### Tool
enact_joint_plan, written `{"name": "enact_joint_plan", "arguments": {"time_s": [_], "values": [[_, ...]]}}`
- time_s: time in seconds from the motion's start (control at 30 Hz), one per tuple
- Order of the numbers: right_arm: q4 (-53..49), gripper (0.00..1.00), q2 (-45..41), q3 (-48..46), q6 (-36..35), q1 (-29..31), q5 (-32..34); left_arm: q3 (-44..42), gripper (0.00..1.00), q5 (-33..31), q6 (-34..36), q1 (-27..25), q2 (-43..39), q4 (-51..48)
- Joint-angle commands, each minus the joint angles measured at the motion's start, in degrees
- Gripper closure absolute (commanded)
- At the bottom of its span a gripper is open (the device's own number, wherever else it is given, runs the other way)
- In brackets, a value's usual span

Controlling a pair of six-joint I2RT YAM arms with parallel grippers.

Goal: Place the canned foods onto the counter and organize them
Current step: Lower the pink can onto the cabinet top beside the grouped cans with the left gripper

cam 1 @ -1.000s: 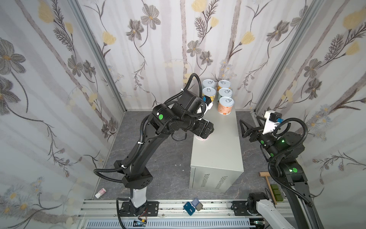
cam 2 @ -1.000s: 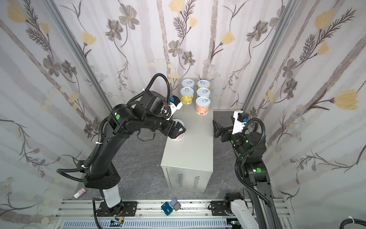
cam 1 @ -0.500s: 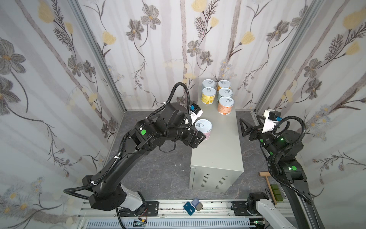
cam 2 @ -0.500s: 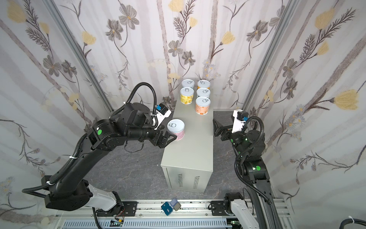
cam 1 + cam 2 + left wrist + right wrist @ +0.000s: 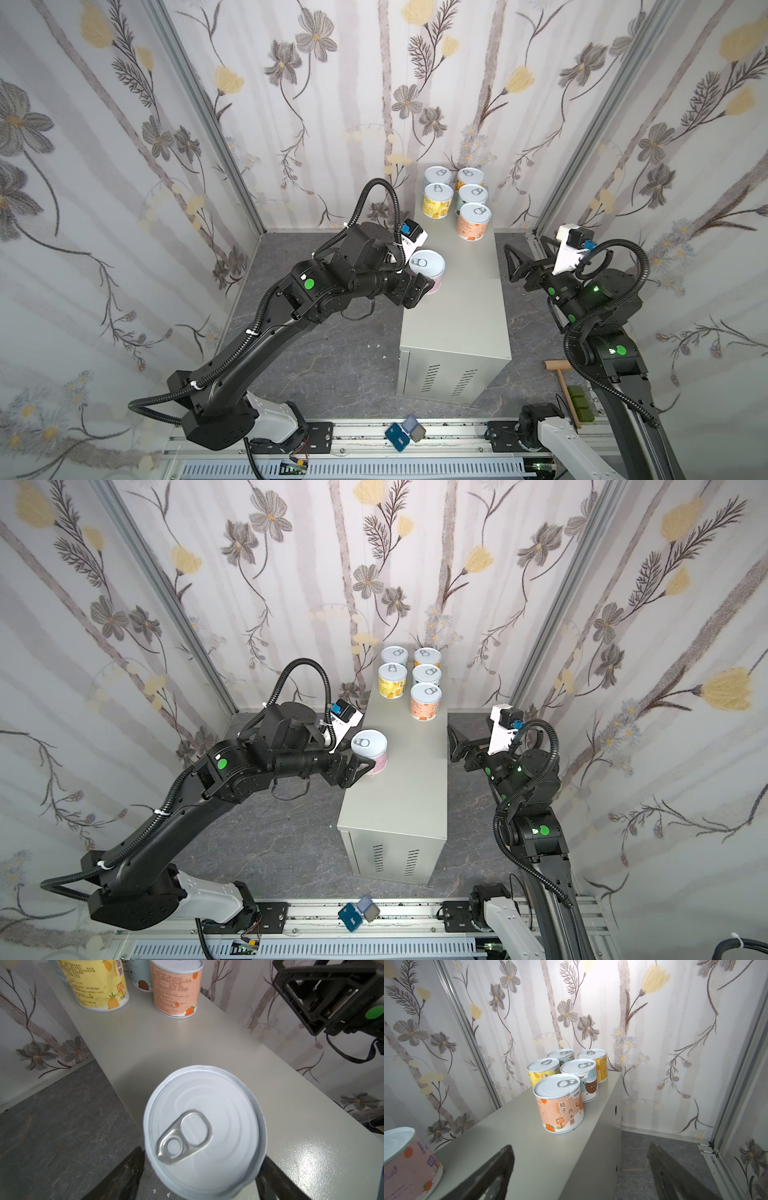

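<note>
Salmon paper wraps the front short round can with a silver pull-tab lid, and it reads 桔子 and 西米露 beside small printed oranges. Behind it, the yellow pineapple-printed can shows 菠萝, and a light blue can carries a brown cartoon face. They stand with two more cans at the far end of the light grey metal box-shaped bench. A pink-labelled can stands upright at the bench's left edge, well apart from the others; its print is too blurred to read. The left gripper brackets this can with a finger on each side, but I cannot tell whether it presses. The right gripper hangs beside the bench, spread wide and empty.
</note>
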Motion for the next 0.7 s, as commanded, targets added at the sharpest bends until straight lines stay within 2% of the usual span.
{"name": "enact_joint_plan", "arguments": {"time_s": [0.0,0.2,0.67], "values": [[0.0,0.0,0.3,0.5,-0.5,0.1,0.2,-0.4,0.25,-0.2,0.3,0.9,0.5,4.5],[-0.7,0.0,0.2,0.6,-1.1,0.1,1.0,-1.4,0.35,1.9,-0.7,3.5,2.1,8.3],[-1.8,0.0,0.8,0.9,-3.2,0.2,2.5,2.8,0.38,3.7,0.1,8.1,10.6,12.7]]}}
